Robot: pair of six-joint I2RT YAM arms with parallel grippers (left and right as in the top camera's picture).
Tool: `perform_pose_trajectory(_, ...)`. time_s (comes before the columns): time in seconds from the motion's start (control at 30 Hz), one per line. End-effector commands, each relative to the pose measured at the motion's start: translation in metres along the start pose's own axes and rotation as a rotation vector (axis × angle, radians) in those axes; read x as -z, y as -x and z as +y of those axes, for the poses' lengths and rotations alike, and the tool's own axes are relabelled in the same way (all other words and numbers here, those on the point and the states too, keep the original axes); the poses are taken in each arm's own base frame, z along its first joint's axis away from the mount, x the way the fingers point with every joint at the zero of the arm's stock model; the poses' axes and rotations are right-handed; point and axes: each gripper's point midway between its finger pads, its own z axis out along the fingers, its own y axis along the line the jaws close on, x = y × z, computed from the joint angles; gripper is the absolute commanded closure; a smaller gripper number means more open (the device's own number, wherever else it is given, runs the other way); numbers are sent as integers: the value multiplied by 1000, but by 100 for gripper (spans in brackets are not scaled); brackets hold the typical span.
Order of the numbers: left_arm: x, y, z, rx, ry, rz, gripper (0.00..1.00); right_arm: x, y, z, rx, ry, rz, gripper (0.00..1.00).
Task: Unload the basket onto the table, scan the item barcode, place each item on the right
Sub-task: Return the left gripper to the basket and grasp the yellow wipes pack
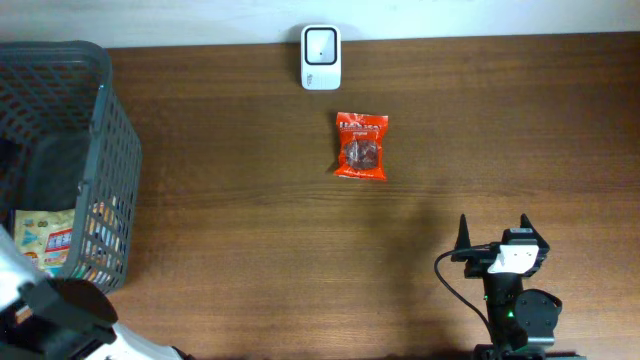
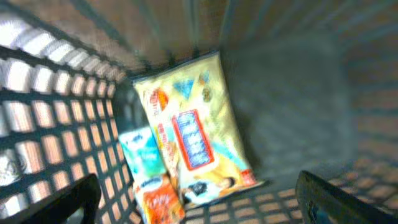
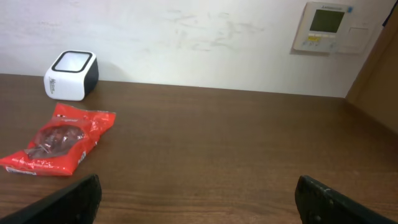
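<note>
A red snack packet [image 1: 361, 146] lies flat on the brown table, just below the white barcode scanner [image 1: 321, 57] at the far edge. In the right wrist view the packet [image 3: 59, 140] lies left of and beyond my right gripper [image 3: 199, 202], with the scanner [image 3: 71, 74] behind it. That right gripper [image 1: 494, 230] stands open and empty near the front right. My left gripper [image 2: 199, 202] is open above the basket, nothing between its fingers. Ahead of it a yellow packet [image 2: 193, 124] leans on a blue-white one [image 2: 142, 152] and an orange one [image 2: 163, 202].
The dark grey mesh basket [image 1: 115, 150] fills the left side of the table, with packets [image 1: 45, 240] in its bottom. My left arm's white body [image 1: 60, 320] sits at the front left corner. A wall panel [image 3: 328, 26] hangs beyond the table.
</note>
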Motion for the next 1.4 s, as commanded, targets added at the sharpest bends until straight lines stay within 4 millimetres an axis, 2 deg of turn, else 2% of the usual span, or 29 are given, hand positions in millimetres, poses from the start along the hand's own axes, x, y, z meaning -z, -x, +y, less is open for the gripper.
perform_pose_trajectory(0.0,-45,-28,4,24,54,99,0,0,-4,1,8,1,5,1)
perform_pose_trajectory(0.13,-89,-53,10,51,100,147,0,0,-4,1,8,1,5,2)
perform_pose_trajectory(0.17,-107,-63,12,48,108,157,0,0,-3,1,8,1,5,2)
perform_pose_trajectory(0.3,-131,-78,16,47,119,168,2,0,-3,1,8,1,5,2)
perform_pose_trajectory(0.43,-147,-82,17,48,122,154,11,0,-3,1,8,1,5,1)
perform_pose_trajectory(0.53,-159,-84,12,50,106,149,29,0,-4,1,8,1,5,2)
perform_pose_trajectory(0.6,-166,-88,5,33,73,165,34,0,-4,1,8,1,5,2)
perform_pose_trajectory(0.63,-171,-89,-2,-12,33,176,33,0,-4,1,8,1,5,2)
perform_pose_trajectory(0.67,-175,-91,-12,-61,-19,189,28,0,-4,1,8,1,5,2)
perform_pose_trajectory(0.7,-179,-93,-23,-109,-75,205,13,0,-4,1,8,1,5,2)
perform_pose_trajectory(0.73,-183,-95,-29,-130,-102,216,5,0,-4,1,8,1,5,2)
perform_pose_trajectory(0.8,-189,-96,-31,-130,-102,221,2,0,-4,1,8,1,5,2)
perform_pose_trajectory(0.87,-195,-97,-32,-130,-100,224,2,0,-4,1,8,1,5,1)
perform_pose_trajectory(0.9,-198,-98,-31,-132,-91,226,12,0,-4,1,8,1,5,2)
perform_pose_trajectory(1.03,-200,-98,-24,-136,-54,223,67,0,-4,1,8,1,5,2)
perform_pose_trajectory(1.17,-195,-97,-23,-137,-53,225,99,0,-3,1,8,1,5,1)
perform_pose_trajectory(1.27,-176,-83,-29,-129,-85,187,100,0,-4,1,8,1,5,1)
perform_pose_trajectory(1.37,-131,-59,-48,-111,-205,123,100,0,-4,1,8,1,5,1)
